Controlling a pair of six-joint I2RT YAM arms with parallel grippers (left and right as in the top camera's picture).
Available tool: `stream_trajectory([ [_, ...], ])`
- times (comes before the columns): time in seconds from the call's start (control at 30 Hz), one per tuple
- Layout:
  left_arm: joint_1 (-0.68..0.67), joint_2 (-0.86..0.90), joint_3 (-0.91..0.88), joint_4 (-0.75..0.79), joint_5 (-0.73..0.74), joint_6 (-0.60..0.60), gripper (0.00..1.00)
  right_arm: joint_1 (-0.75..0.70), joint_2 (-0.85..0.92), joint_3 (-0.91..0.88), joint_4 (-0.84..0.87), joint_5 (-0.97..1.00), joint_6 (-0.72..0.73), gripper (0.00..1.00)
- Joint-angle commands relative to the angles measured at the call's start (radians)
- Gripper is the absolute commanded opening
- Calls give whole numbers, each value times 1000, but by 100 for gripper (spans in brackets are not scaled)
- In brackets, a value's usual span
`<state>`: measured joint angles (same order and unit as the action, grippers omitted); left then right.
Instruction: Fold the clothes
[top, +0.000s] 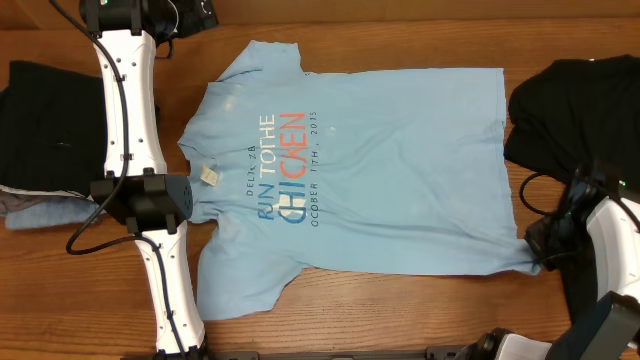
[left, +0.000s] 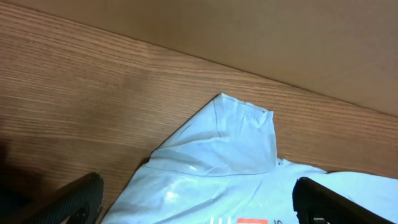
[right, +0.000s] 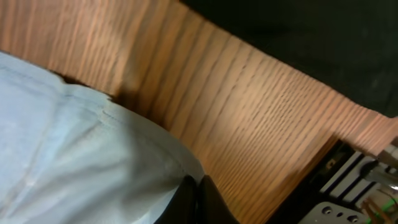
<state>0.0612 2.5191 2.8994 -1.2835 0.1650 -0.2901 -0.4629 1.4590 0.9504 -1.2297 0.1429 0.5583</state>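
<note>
The T-shirt is laid flat on the bench, print side up, with the collar to the left and the hem to the right. It fills the middle of the bench, and no fold has yet been made in it.

The right claw is closed tight on the near right hem corner; in the right wrist view the cloth is seen drawn in between the shut fingers. The left claw is spread wide and holds nothing. It is poised above the far sleeve, with one finger seen to either side of the cloth below.

The step in hand is judged to be the taking of grips for the first fold, with one corner secured and the other grip not yet made. The next move would seem to call for the left claw to be lowered onto the sleeve or shoulder and closed on the top layer. As the fabric is thin, it would need to be pinched cleanly and lifted evenly, or creases may be dragged across it.

No container is to be seen. A black shirt lies at the far right, apart from the hem, and folded garments are piled on the bench at the left.
</note>
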Motion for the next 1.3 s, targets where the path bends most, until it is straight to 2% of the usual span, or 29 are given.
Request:
stream_trajectory([
  [0.0, 4, -13, 14, 26, -15, -17, 100, -10, 14, 21, 9, 17, 14, 4],
  [0.13, 4, -13, 14, -139, 69, 5, 97, -10, 14, 21, 16, 1, 10, 4],
  [0.17, 3, -13, 14, -188, 98, 51, 70, -10, 14, 21, 16, 1, 10, 4],
  [0.2, 4, -14, 15, -234, 117, 58, 47, -10, 14, 21, 16, 1, 10, 4],
  [0.23, 3, -14, 16, -290, 132, 59, 34, -10, 14, 21, 16, 1, 10, 4],
  [0.27, 1, -14, 16, -332, 136, 59, 34, -10, 14, 21, 17, 1, 10, 4],
  [0.33, -19, -14, 15, -407, 145, 69, 44, -10, 14, 21, 16, -3, 10, 4],
  [0.43, -84, -26, 13, -407, 129, 73, 56, -10, 14, 21, 20, -32, -16, 4],
  [0.53, -129, -65, -30, -406, 90, 73, 59, -10, 14, 21, 24, -33, -16, 4],
  [0.63, -157, -184, -155, -407, -14, 73, 61, -10, 14, 21, 32, -66, -40, 4],
  [0.77, -198, -459, -455, -406, -123, 71, 67, -9, 14, 21, 31, -78, -42, 4],
  [0.9, -224, -679, -796, -394, -123, 25, 71, -8, 14, 21, 29, -85, -42, 4],
  [0.97, -239, -782, -1036, -315, -120, 10, 72, -8, 14, 21, 27, -92, -43, 4],
  [1.17, -238, -950, -1600, -115, -41, -10, 74, -8, 14, 21, 28, -123, -69, 4],
  [1.27, -238, -969, -1743, -76, -41, -14, 75, -8, 14, 21, 28, -132, -70, 4],
])
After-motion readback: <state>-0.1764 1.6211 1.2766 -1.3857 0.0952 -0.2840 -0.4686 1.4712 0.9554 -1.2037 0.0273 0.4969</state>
